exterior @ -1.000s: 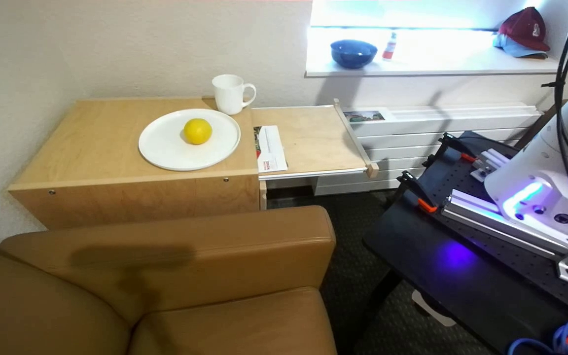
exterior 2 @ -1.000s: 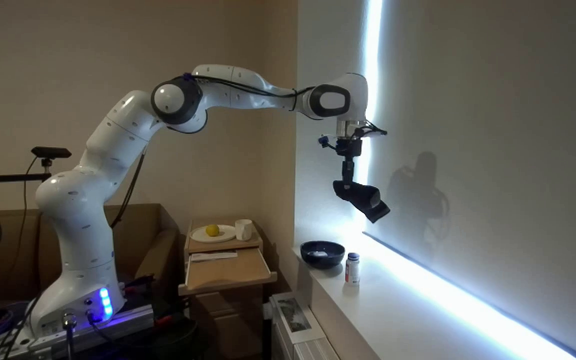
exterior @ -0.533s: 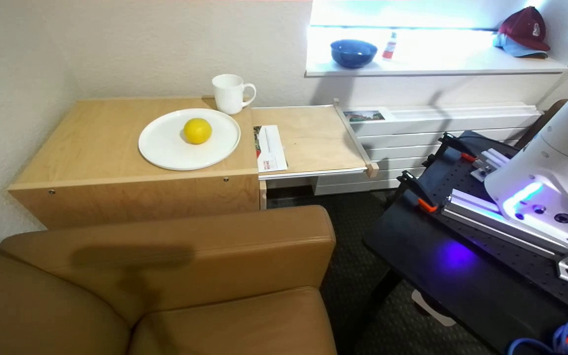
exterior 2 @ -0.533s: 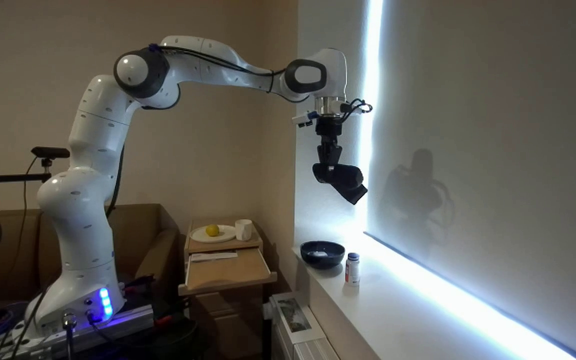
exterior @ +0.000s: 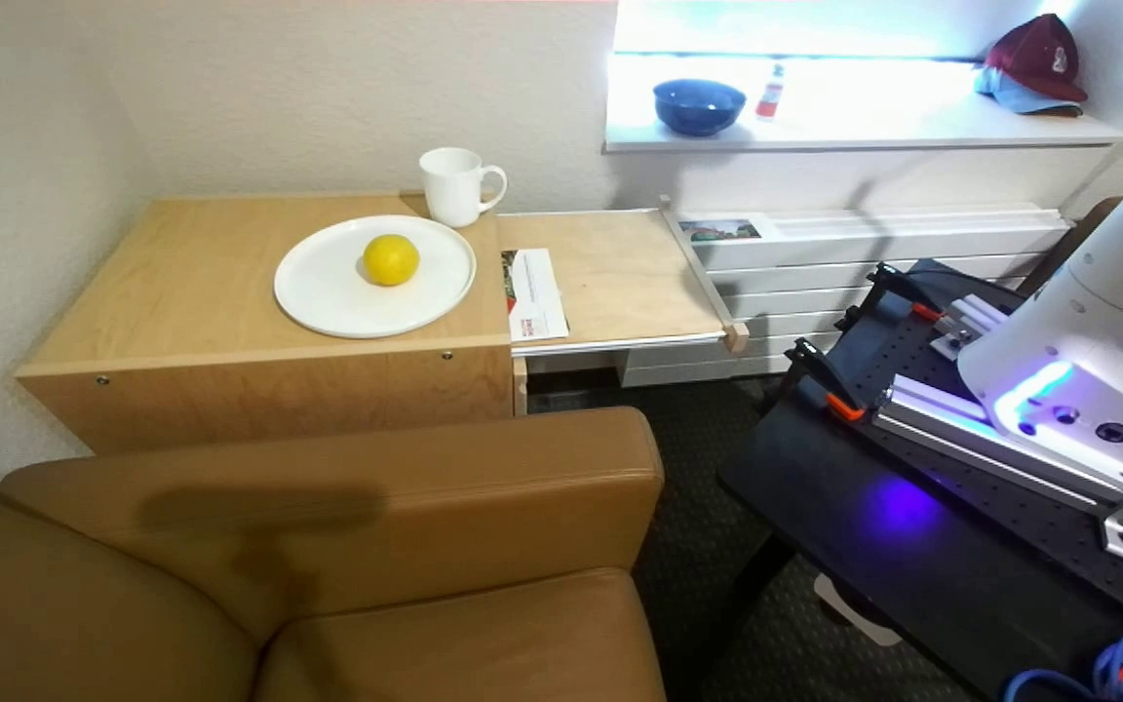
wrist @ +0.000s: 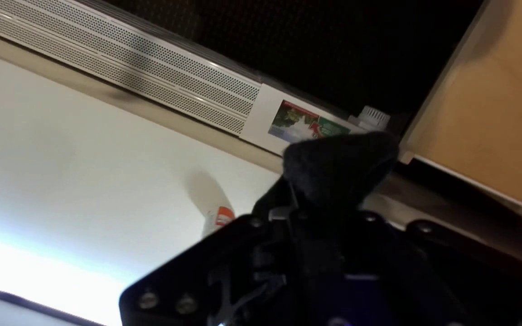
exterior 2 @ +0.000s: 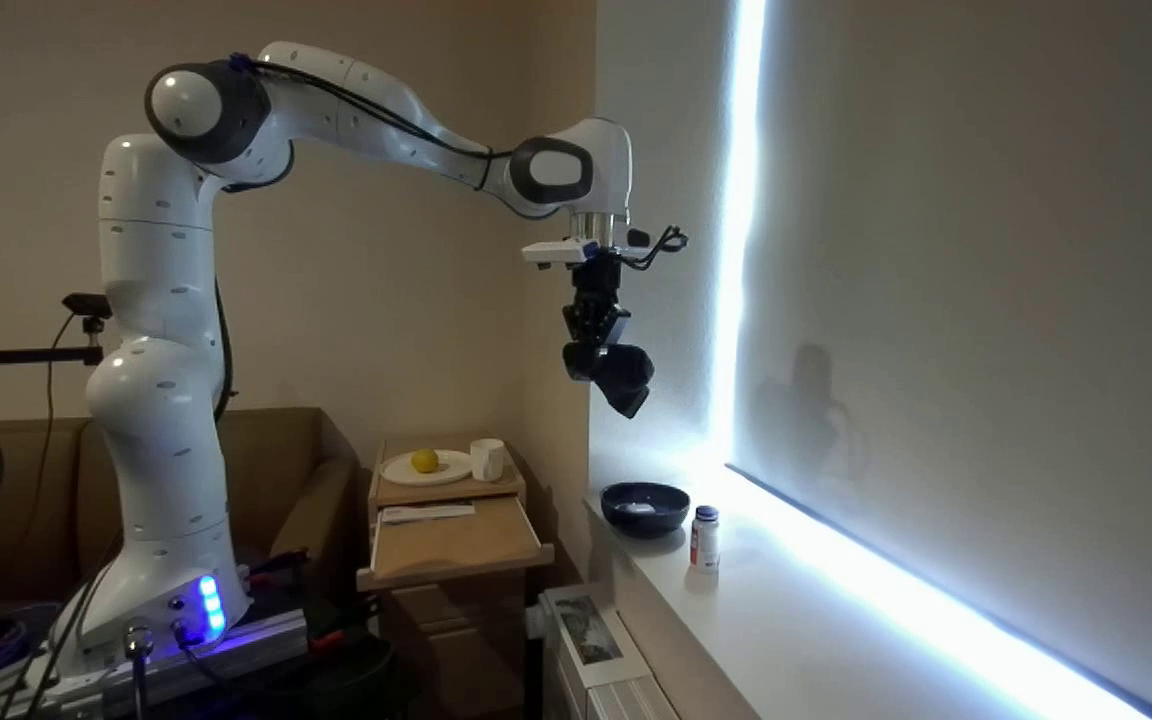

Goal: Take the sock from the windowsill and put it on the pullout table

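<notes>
- Since the earlier frame, the white jointed robot arm (exterior 2: pixel 161 290) is leaning further back, and the limp navy-to-black fabric sock (exterior 2: pixel 624 372) is travelling with it.
- The long, bright white windowsill surface (exterior 2: pixel 786 625) is bearing a round dark blue bowl (exterior 2: pixel 644 525) and, near it, a small upright white-and-red bottle (exterior 2: pixel 704 545).
- The flat light-wood pullout surface (exterior: pixel 625 283) is carrying a printed white paper sheet (exterior: pixel 535 292) just beside the light-wood cabinet (exterior: pixel 269 395).
- The sock is hanging in mid-air, well above both of these surfaces.
- The black jointed fingers (exterior 2: pixel 616 322) are clamping the sock between them.
</notes>
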